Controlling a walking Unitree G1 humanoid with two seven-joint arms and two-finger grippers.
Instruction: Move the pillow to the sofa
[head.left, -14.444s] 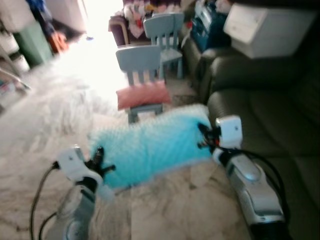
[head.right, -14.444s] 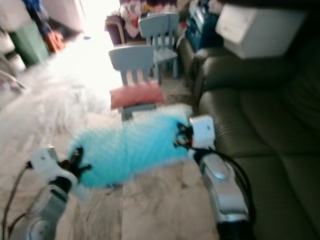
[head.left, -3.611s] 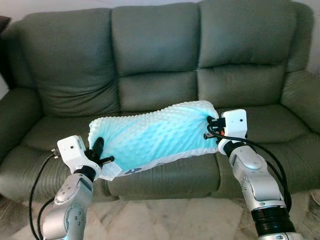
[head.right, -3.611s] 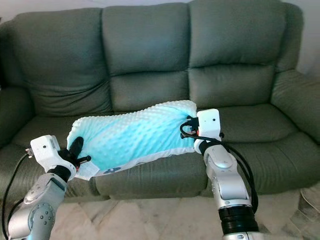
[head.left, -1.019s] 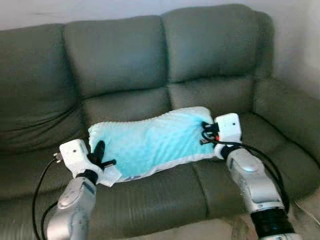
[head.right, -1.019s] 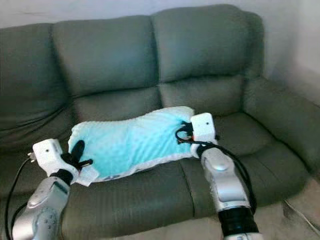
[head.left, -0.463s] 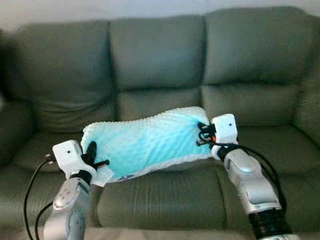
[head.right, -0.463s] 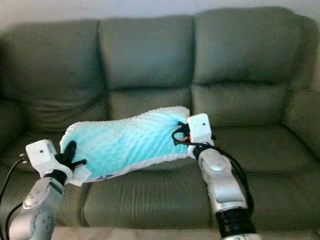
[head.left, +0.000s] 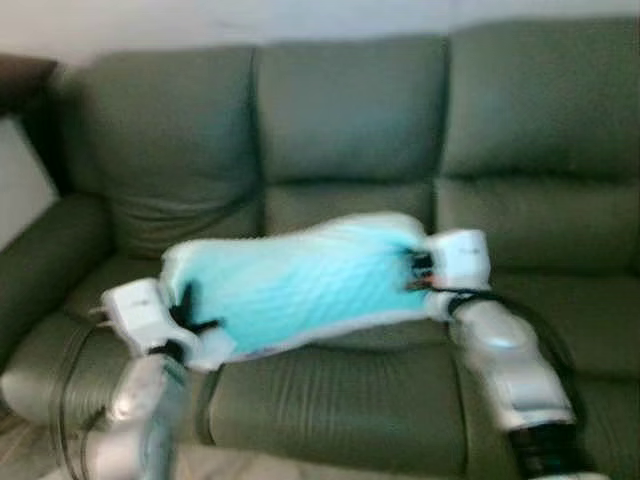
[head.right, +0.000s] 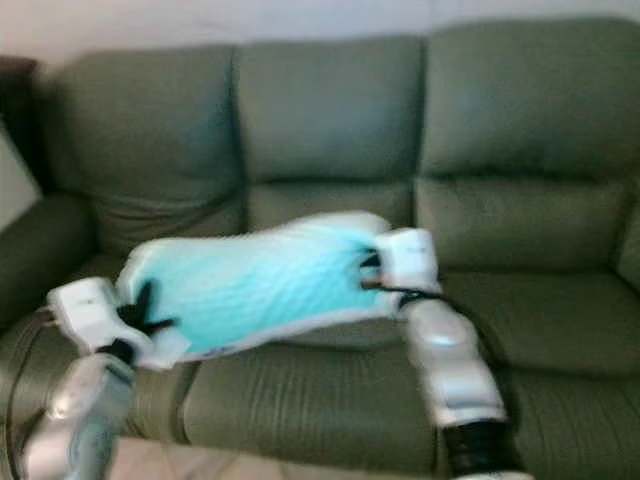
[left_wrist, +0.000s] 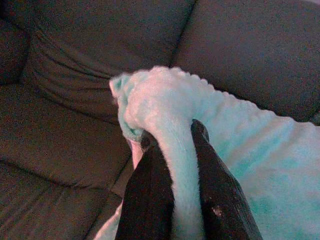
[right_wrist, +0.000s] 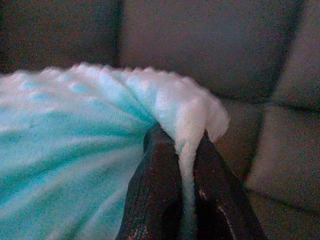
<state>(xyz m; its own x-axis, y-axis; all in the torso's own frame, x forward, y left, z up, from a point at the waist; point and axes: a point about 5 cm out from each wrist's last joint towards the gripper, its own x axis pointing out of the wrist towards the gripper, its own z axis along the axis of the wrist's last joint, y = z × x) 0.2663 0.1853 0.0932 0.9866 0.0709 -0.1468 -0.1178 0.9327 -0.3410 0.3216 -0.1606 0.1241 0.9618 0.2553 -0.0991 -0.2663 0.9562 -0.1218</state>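
Observation:
A fluffy turquoise pillow (head.left: 295, 283) with white edges hangs in the air in front of the dark green sofa (head.left: 340, 130), above its seat cushions. My left gripper (head.left: 187, 308) is shut on the pillow's left end; its black fingers (left_wrist: 150, 195) pinch a fold of the fabric. At the other end my right gripper (head.left: 418, 270) is shut on the pillow's corner, with its fingers (right_wrist: 160, 200) clamped on the white edge. The pillow sags slightly between the two grippers. The head views are blurred.
The three-seat sofa spans the whole view, with its left armrest (head.left: 45, 270) at the left and seat cushions (head.left: 340, 400) below the pillow. A pale wall (head.left: 200, 20) runs behind it. A strip of light floor (head.left: 20, 445) shows at the bottom left.
The camera has swung, so the sofa has shifted right in the picture and its left armrest has come into view. Both grippers still hold the pillow as before.

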